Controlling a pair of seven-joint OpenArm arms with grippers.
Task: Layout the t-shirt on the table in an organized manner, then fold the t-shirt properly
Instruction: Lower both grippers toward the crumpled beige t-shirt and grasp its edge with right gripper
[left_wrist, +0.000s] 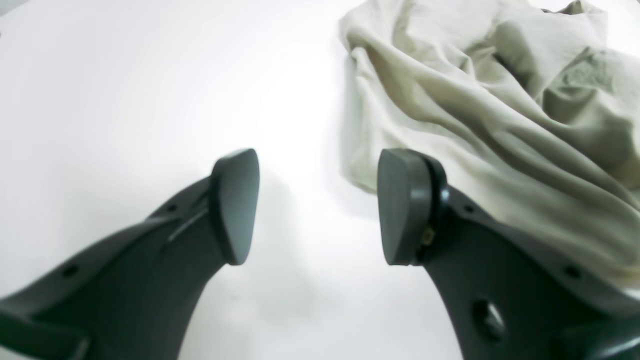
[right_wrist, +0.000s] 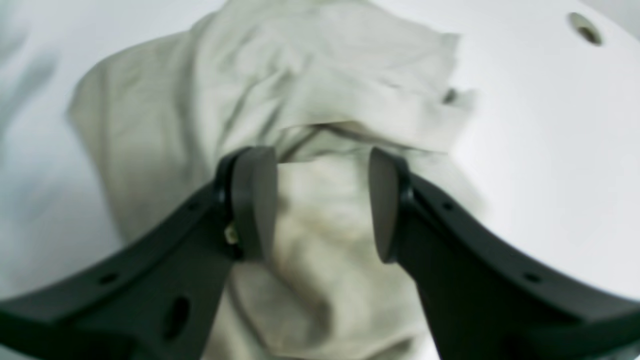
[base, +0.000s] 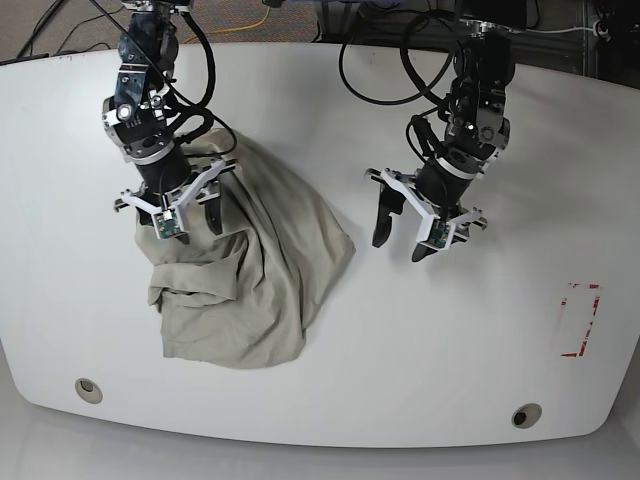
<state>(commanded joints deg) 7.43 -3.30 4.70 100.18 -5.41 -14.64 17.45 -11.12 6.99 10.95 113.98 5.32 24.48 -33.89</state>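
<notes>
Right gripper (base: 187, 212) hung wide over the bunched t-shirt (base: 240, 290), prob lining up a grab; left gripper (base: 400, 232) wide, empty, over bare table (base: 480, 330).

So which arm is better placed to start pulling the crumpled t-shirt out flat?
The right one, likely. The right gripper hangs open directly over the bunched t-shirt, its fingers straddling a fold in the right wrist view. The left gripper is open over bare table, beside the shirt's edge.

One t-shirt (base: 245, 280) lies on one white bench (base: 400, 330), which carries two round grommet holes (base: 88, 390) and one red tape rectangle (base: 579, 320), with two dark end effectors, left (base: 398, 243) and right (base: 187, 228).
</notes>
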